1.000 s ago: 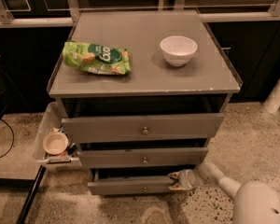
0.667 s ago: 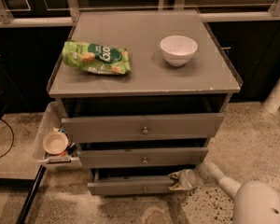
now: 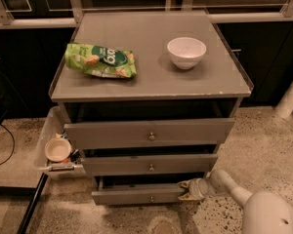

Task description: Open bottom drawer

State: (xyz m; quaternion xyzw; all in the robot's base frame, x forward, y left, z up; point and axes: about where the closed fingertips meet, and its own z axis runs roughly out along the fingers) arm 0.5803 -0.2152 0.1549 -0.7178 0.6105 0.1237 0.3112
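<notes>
The bottom drawer (image 3: 132,195) is the slimmest grey front at the foot of the grey cabinet, with a small round knob (image 3: 152,199) at its centre. It stands pulled out a little, with a dark gap above its front. My gripper (image 3: 184,191) is at the drawer's right end, its fingers against the top right corner of the front panel. My white arm (image 3: 244,199) reaches in from the lower right.
The middle drawer (image 3: 149,164) and top drawer (image 3: 149,132) also stand slightly out. A green snack bag (image 3: 100,61) and a white bowl (image 3: 186,52) lie on the cabinet top. A clear bin with a small bowl stands at the left. A white post (image 3: 289,97) stands right.
</notes>
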